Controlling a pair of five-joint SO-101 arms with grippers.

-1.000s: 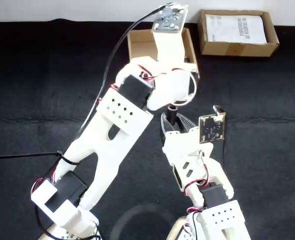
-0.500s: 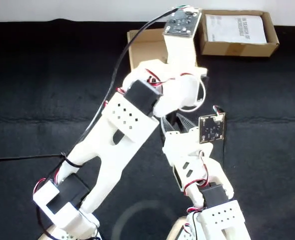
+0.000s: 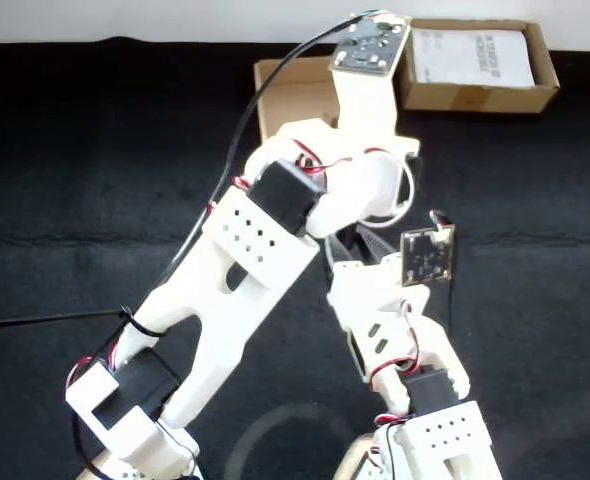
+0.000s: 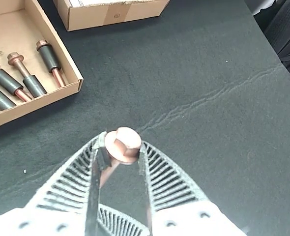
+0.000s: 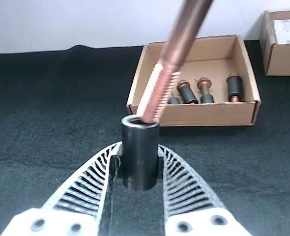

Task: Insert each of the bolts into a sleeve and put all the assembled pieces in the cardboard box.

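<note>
My right gripper (image 5: 138,164) is shut on a dark sleeve (image 5: 139,152), held upright. A copper bolt (image 5: 172,61) slants down from above, its threaded tip just inside the sleeve's mouth. My left gripper (image 4: 121,152) is shut on that bolt's hex head (image 4: 122,145). In the high view the left arm's wrist (image 3: 360,190) hangs over the right gripper (image 3: 360,245) at mid-table. The open cardboard box (image 5: 196,81) beyond holds several assembled bolt-and-sleeve pieces (image 4: 24,76).
A second cardboard box (image 3: 475,65) with a printed sheet stands at the back right, beside the open box (image 3: 285,95). Black cloth (image 3: 95,200) covers the table. A black cable (image 3: 235,140) runs along the left arm.
The left arm has shifted slightly to the right; the right gripper with the sleeve has barely moved.
</note>
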